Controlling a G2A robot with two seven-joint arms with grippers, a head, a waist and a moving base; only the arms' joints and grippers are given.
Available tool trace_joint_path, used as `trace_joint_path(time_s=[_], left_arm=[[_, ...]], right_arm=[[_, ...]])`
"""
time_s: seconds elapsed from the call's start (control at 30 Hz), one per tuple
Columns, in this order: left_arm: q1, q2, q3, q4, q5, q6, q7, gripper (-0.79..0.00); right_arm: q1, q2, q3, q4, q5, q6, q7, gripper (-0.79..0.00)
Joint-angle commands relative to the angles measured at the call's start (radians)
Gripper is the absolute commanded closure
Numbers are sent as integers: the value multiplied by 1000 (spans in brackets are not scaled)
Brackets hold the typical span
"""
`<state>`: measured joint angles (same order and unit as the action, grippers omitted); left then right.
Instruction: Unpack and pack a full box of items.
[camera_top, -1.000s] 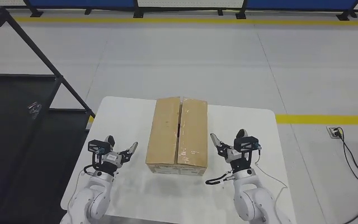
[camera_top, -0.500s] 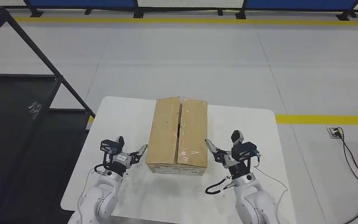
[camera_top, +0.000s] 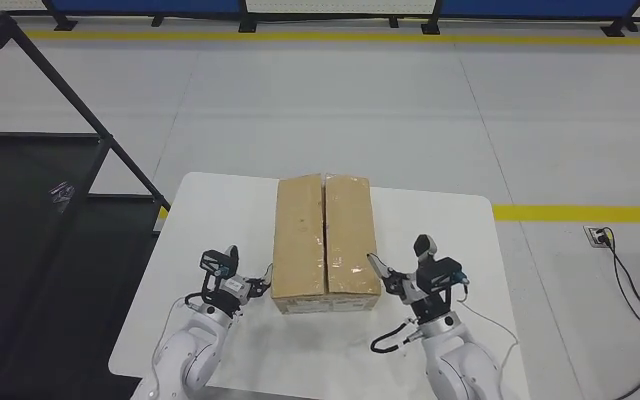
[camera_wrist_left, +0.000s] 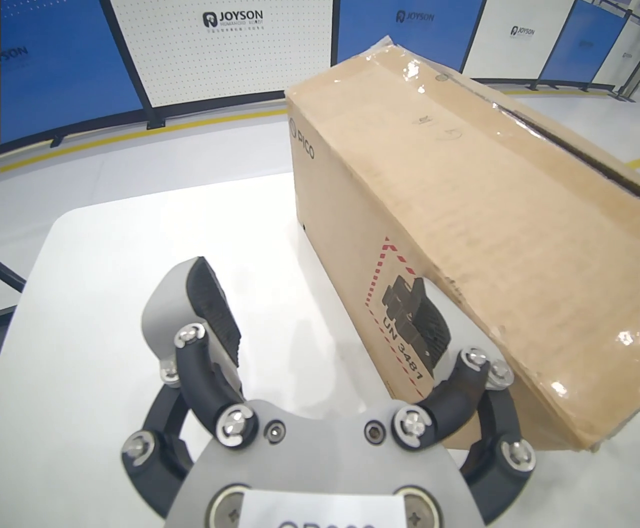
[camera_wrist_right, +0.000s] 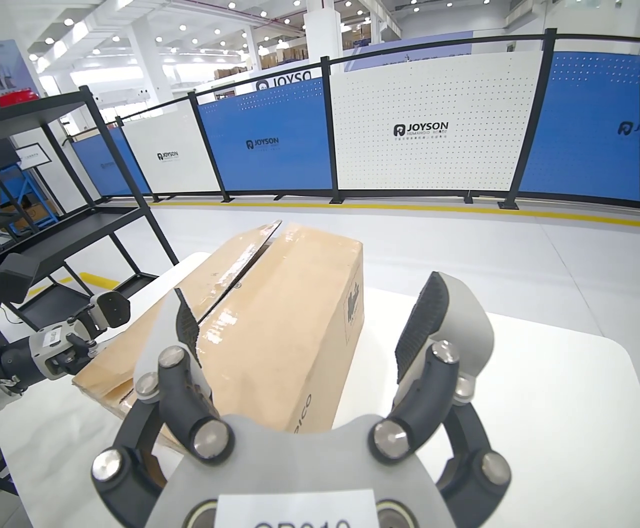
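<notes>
White table (camera_top: 215, 215), fenced floor behind. You've got the cardboard box (camera_top: 326, 240) mid-table, flaps down, seam running away from the robot. Left gripper (camera_wrist_left: 302, 285) is spread wide and empty at the near left corner, with one finger just beside the side wall; contact unclear. Right gripper (camera_wrist_right: 307, 295) is spread wide and empty at the near right corner.

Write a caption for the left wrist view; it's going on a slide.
Left claw, open, beside the long side of the cardboard box on the white table.
</notes>
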<state>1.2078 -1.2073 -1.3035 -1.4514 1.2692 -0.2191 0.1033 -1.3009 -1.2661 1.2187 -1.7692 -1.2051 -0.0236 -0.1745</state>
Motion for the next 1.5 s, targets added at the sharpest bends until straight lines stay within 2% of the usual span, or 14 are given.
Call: trace_joint_path(time_s=[0.0,0.67,0.9,0.97,1.03,1.13,1.3,1.47], left_arm=[[-5,-2,10,1,2,-8,-4,-785],[-63,-24,145,12,48,-118,-16,-785],[-65,-28,167,5,36,-164,-15,-785],[-62,-27,160,2,31,-175,-13,-785],[-55,-23,143,-3,25,-186,-11,-785],[-38,-16,98,-13,2,-194,-4,-785],[3,4,25,-51,56,-226,7,-785],[29,10,-41,-60,15,-166,22,-785]], right_arm=[[-3,0,5,-1,-1,-4,-1,-785],[-32,-2,46,-36,-23,-39,13,-785],[-53,7,56,-83,-146,-94,13,-785],[-71,13,69,-107,-194,-131,16,-785],[-83,15,94,-139,-222,-95,43,-785],[-83,15,94,-139,-222,-95,43,-785],[-84,15,94,-141,-223,-96,42,-785],[-150,27,95,-176,-393,-147,-23,-785]])
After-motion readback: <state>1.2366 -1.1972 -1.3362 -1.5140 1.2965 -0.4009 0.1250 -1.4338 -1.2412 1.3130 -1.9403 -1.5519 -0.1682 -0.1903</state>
